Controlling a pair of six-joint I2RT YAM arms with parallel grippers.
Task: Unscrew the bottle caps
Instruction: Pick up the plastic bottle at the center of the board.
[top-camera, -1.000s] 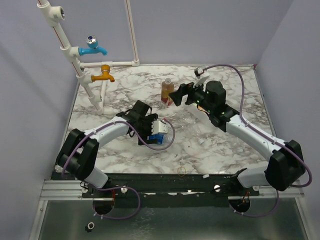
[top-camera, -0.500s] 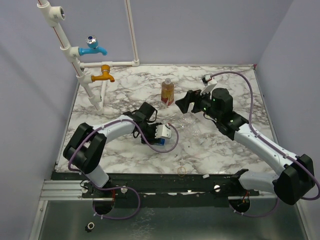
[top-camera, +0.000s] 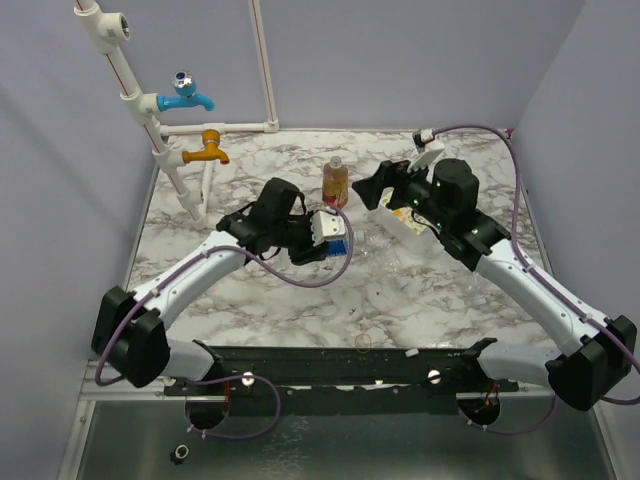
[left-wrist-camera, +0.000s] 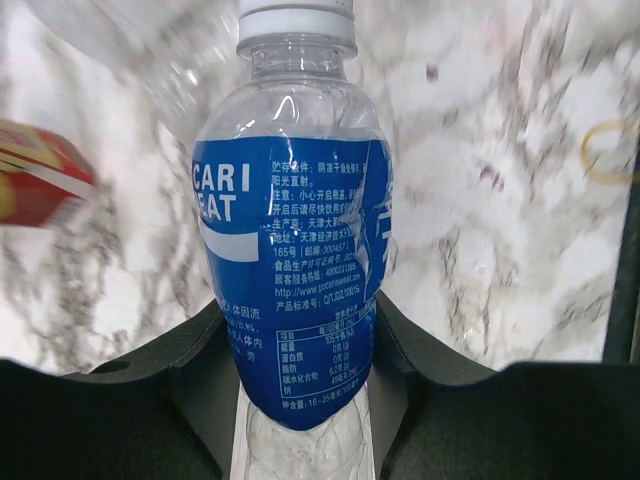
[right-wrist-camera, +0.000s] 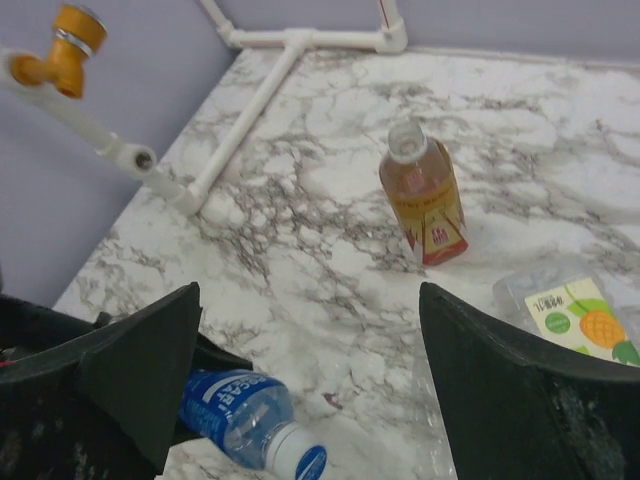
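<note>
Blue-labelled clear plastic bottle (left-wrist-camera: 295, 290) now pinched around its lower body by left claw (left-wrist-camera: 300, 365), clamped down from wide apart within the last second. Also carried inward and apparently raised off marbled white-grey tabletop (top-camera: 250, 290), closer to right claw (right-wrist-camera: 310, 345) than a second ago. Means grasp done for this bottle, twisting not begun. White ridged plastic screw cap (left-wrist-camera: 297, 20) seated on the neck, straight ahead of left claw, blue-topped as seen from right wrist view. Right claw fingers spread wide, nothing between them, arm shifted up and back a little. Held bottle's cap end low between those fingers, near but not touching. Likely next, judging by pose only: close on cap and turn.

Ahead of right claw: amber translucent bottle with red-gold label (right-wrist-camera: 423, 205), upright, no cap on. Off to right claw's right: squarish clear container with mango-picture label (right-wrist-camera: 565, 305), lying flat. Thin yellowish ring (left-wrist-camera: 608, 150) flat on tabletop, right of left claw, not a cap.

Glossy slick label, thin squeezable walls, rounded shoulders. Risk of slipping or crushing under twist.
</note>
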